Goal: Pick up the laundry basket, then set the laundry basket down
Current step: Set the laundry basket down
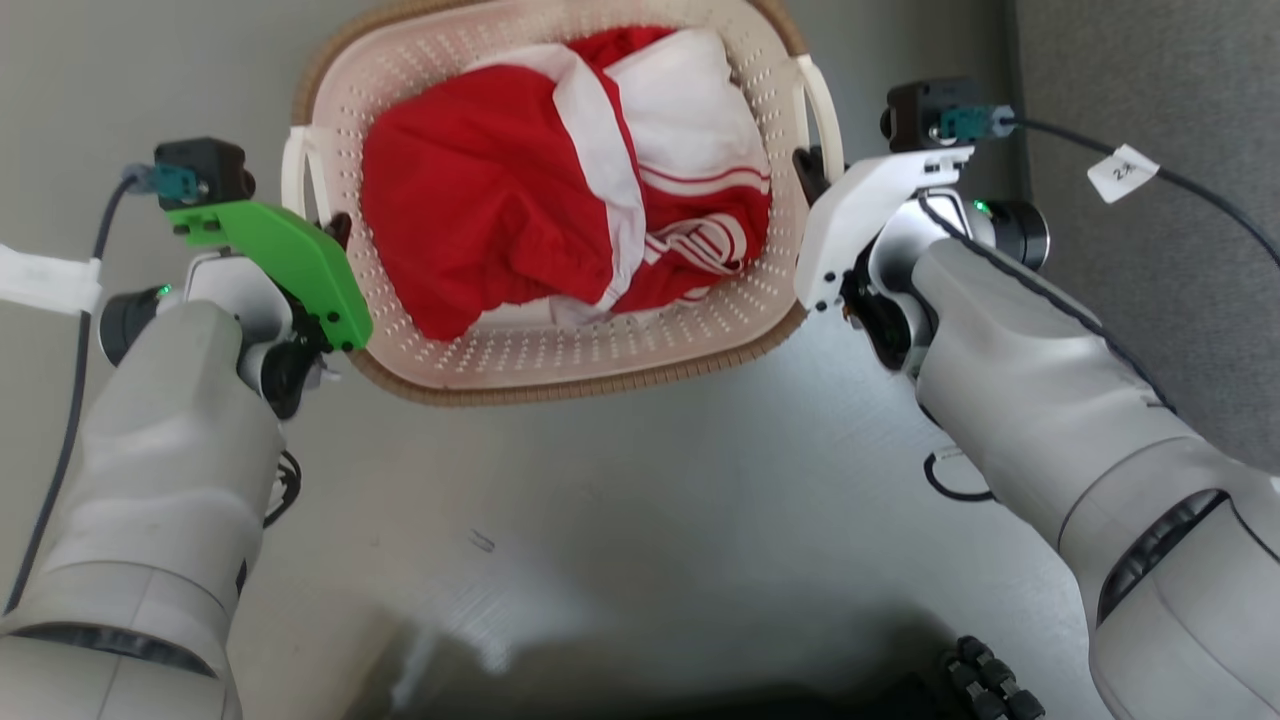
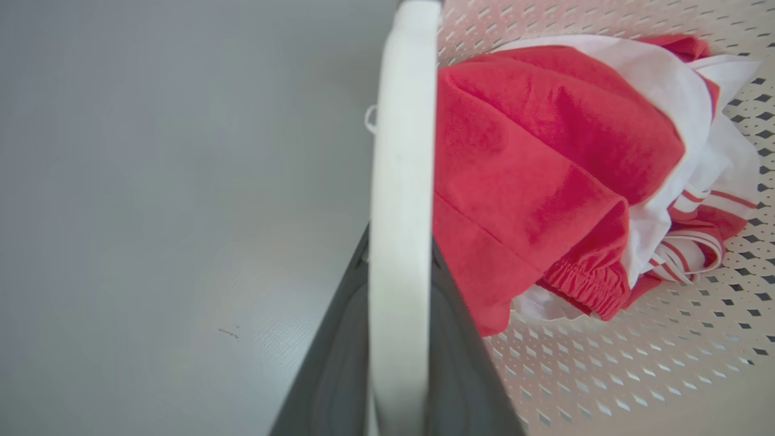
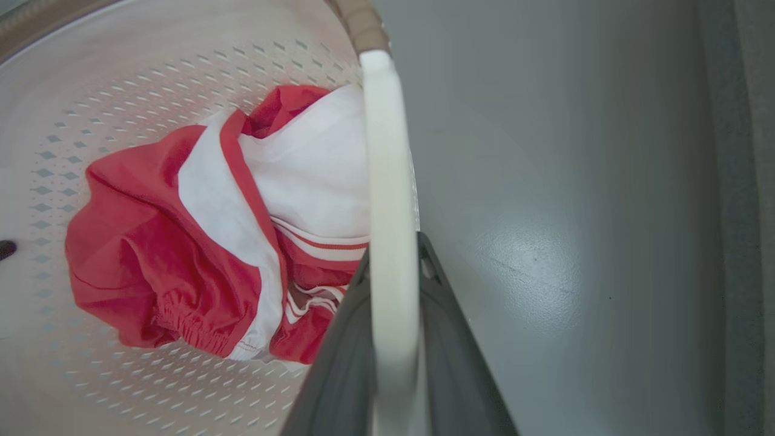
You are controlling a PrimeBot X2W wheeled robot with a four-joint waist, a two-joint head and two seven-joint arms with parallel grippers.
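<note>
The laundry basket (image 1: 560, 385), cream perforated plastic with a brown woven-look rim, is at the top middle of the head view with red-and-white clothing (image 1: 520, 190) inside. My left gripper (image 1: 338, 228) is at its left white handle (image 1: 292, 170), and my right gripper (image 1: 806, 168) is at its right handle (image 1: 822, 100). In the left wrist view the handle (image 2: 402, 181) runs between my dark fingers (image 2: 339, 351), which are shut on it. The right wrist view shows the same: the handle (image 3: 390, 212) clamped between the fingers (image 3: 448, 363). I cannot tell whether the basket rests on the floor.
Grey floor (image 1: 640, 500) lies all around the basket. A darker carpeted strip (image 1: 1150, 300) runs along the right. A cable with a white tag (image 1: 1122, 172) trails from my right wrist, and a black cable loop (image 1: 950, 480) hangs under that arm.
</note>
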